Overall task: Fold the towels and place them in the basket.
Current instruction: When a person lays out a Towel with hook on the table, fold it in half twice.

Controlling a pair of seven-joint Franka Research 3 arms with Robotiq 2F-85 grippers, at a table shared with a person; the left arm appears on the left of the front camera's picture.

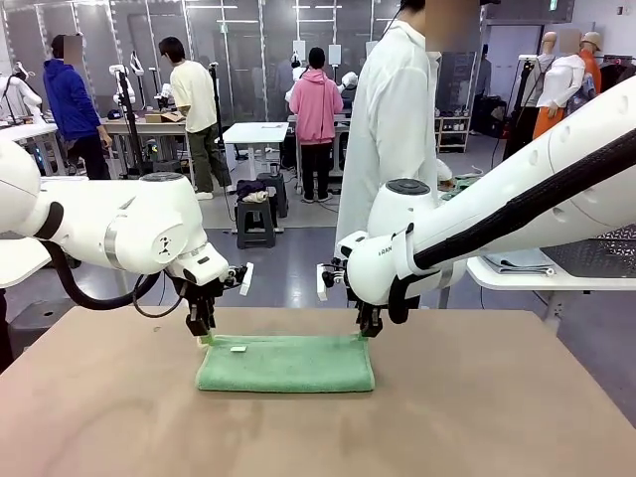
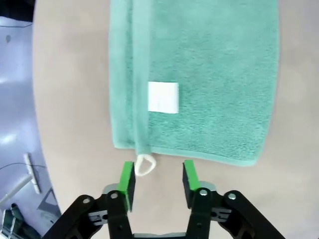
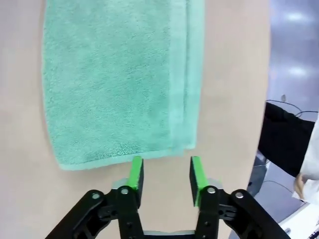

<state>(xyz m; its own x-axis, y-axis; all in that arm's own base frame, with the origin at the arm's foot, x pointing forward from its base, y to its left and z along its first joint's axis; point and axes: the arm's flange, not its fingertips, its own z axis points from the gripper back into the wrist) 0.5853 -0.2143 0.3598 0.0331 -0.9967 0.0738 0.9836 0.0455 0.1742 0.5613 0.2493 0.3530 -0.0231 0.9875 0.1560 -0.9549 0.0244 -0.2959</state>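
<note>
While the green towel (image 1: 285, 363) lies folded, left gripper (image 2: 157, 170) and right gripper (image 3: 165, 168) stand open.

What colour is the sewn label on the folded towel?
White, on the mint green towel; the label shows best in the left wrist view.

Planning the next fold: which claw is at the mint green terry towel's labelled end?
The left claw: the towel's white rectangular label and small corner loop lie just before it; the right claw faces a plain end.
</note>
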